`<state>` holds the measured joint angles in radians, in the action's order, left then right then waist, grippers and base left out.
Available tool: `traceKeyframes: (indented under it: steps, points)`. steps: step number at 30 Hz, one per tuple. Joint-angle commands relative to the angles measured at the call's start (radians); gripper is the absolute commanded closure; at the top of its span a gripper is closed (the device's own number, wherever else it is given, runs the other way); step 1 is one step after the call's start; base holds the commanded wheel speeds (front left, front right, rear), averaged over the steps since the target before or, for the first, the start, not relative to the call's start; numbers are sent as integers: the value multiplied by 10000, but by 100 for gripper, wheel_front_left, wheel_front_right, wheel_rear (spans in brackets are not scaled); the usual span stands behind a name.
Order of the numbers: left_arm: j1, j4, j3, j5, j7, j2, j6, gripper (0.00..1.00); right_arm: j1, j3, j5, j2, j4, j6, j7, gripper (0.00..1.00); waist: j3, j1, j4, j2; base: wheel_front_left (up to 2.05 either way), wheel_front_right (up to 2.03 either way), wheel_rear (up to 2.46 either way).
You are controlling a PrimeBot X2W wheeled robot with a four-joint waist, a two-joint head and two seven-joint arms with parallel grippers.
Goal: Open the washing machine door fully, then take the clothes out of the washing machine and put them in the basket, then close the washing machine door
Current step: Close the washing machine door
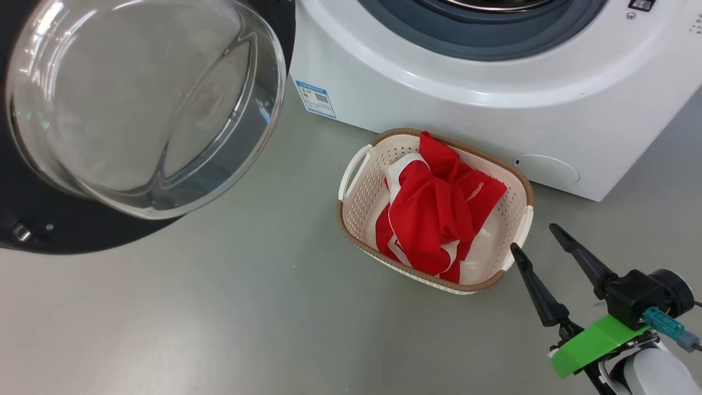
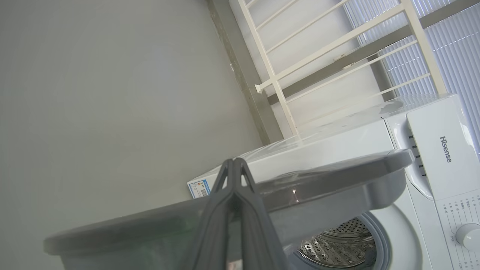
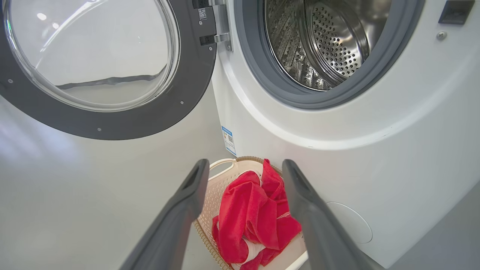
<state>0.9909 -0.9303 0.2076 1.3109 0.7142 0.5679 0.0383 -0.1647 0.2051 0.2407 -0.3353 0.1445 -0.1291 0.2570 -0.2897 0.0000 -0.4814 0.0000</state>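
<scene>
The washing machine door [image 1: 142,99] stands swung wide open at the upper left, its glass bowl bulging out of the black rim. The washing machine [image 1: 493,99] shows a bare steel drum [image 3: 318,41]. On the floor in front sits the basket [image 1: 351,181], and the red and white clothes [image 1: 439,208] lie bunched inside it. My right gripper [image 1: 533,237] hovers open and empty just right of the basket, pointing over it [image 3: 245,167]. My left gripper [image 2: 234,162] is shut and empty, fingers lying across the door's grey edge [image 2: 318,183]; I cannot tell if they touch.
Grey floor [image 1: 219,318] spreads left of and in front of the basket. A blue sticker [image 1: 316,99] marks the machine's lower corner, and a round service flap [image 1: 548,169] sits low on its front. A white rail frame [image 2: 285,75] stands behind the machine.
</scene>
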Motion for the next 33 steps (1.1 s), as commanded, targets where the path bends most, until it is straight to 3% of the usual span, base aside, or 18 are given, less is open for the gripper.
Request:
traceKeyframes:
  steps: [1,8,22,33]
  points:
    - [-220,375,23,111,416,517,-39,100,-128,197,-51,-71,-237,-16,48,0,17,0,-5,0,0,0,0]
    - [-451,739,-80,311,1248,472,-44,100,-121,161,-68,-48,-204,-16,48,0,85,0,-59,0,0,0,0]
    - [-1084,1969,-269,1024,3059,339,734,100,47,-22,-89,85,-219,-16,48,0,416,0,-133,0,0,0,0]
    - [-1849,3719,-652,1814,4758,44,917,100,189,-147,-103,179,-274,-16,48,0,785,0,-9,0,0,0,0]
